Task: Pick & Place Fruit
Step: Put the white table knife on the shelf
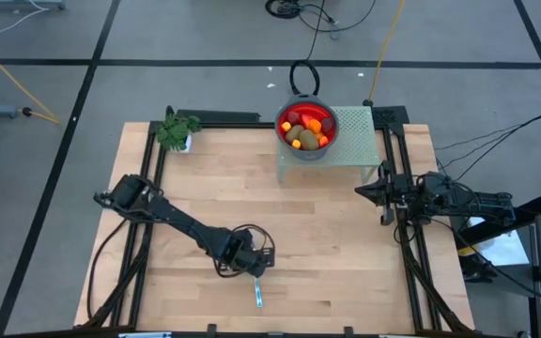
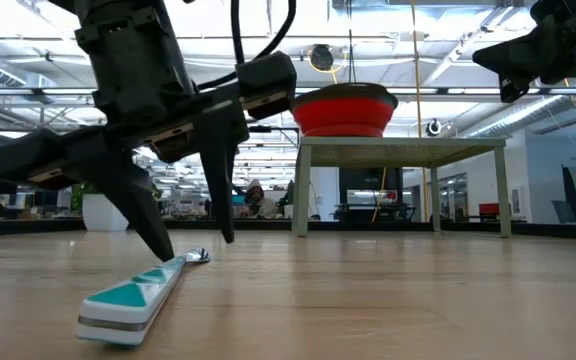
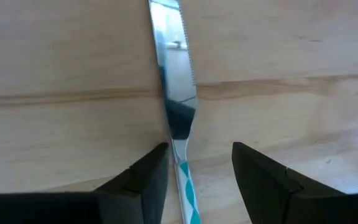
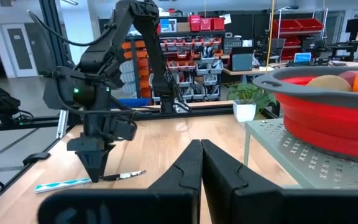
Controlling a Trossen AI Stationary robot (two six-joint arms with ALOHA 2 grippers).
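The fruit (image 1: 306, 130), orange, dark red and olive-brown pieces, lies in a red bowl (image 1: 285, 139) on a small pale-green stand (image 1: 355, 136) at the table's far side; the bowl (image 4: 328, 118) also shows in the right wrist view. My left gripper (image 1: 252, 269) is open near the table's near edge and points steeply down. Its fingers (image 3: 148, 180) stand on either side of a silver knife (image 3: 174, 81) with a teal-patterned handle (image 2: 128, 297), where blade meets handle. The knife lies flat on the wood. My right gripper (image 4: 199, 149) is shut, level, at the table's right edge (image 1: 363, 192).
A green leafy plant in a white pot (image 1: 177, 130) stands at the far left corner. Black frame rails (image 1: 411, 235) run along the table's left and right sides. Bare wood (image 1: 327, 244) lies between the knife and the stand.
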